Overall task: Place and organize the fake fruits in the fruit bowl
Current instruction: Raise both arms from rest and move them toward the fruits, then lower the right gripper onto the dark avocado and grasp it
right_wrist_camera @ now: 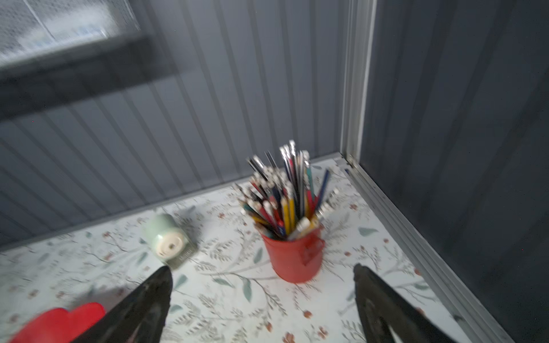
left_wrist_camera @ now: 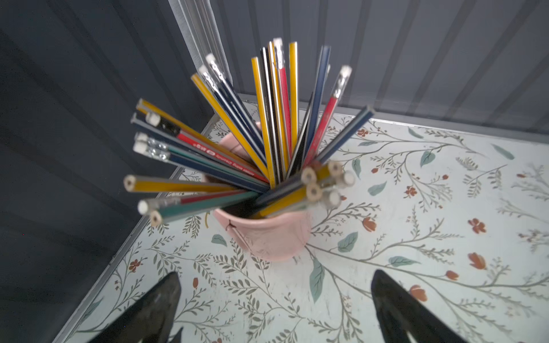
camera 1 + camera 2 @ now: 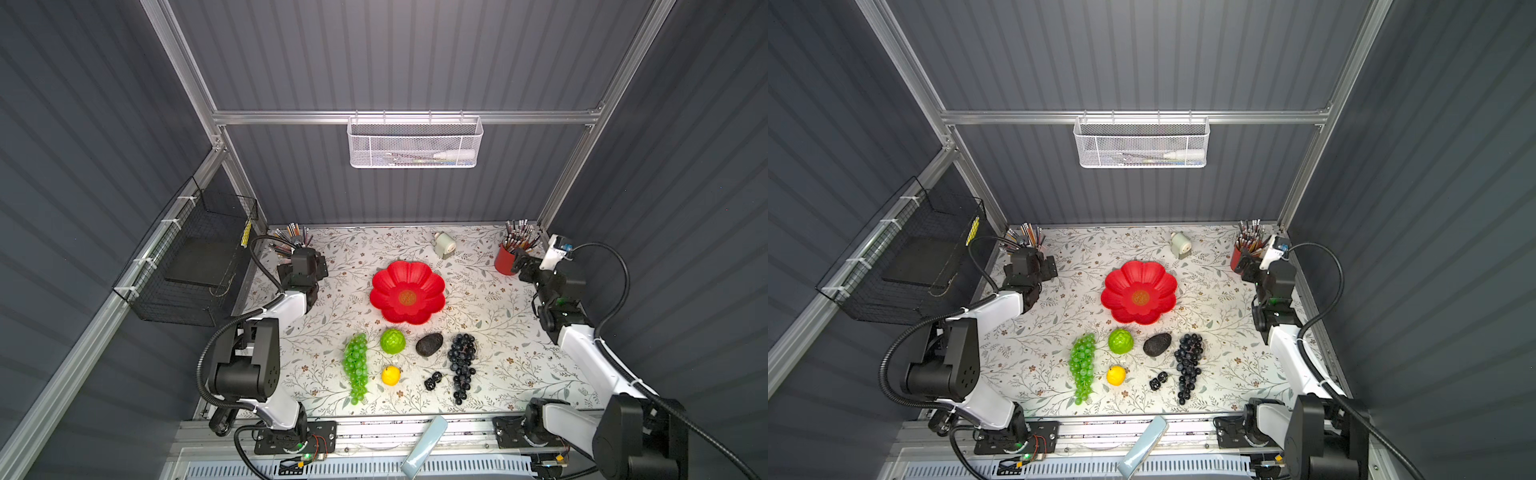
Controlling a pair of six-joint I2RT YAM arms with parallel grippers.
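While both arms are hanging back at the far corners of the surface [image 3: 519, 353], you are looking at a job that is not yet getting under way: the red flower-shaped bowl [image 3: 382, 286] is sitting empty in the middle, and nothing is lying in it. All six fruits are waiting in a loose row nearer you, apart from the bowl: the green grapes [image 3: 355, 365], the green scaly ball [image 3: 392, 341], the black bumpy oval [image 3: 429, 344], the purple grapes [image 3: 461, 365], the small yellow fruit [image 3: 390, 375] and the tiny black berries [image 3: 434, 380]. Your left gripper [image 2: 275, 274] is standing wide and holding nothing, facing the pink pencil cup [image 2: 267, 237]; your right gripper [image 1: 263, 268] is likewise gaping and carrying nothing, pointing at the red pencil cup [image 1: 297, 258]. Every fruit is waiting to be moved and arranged.
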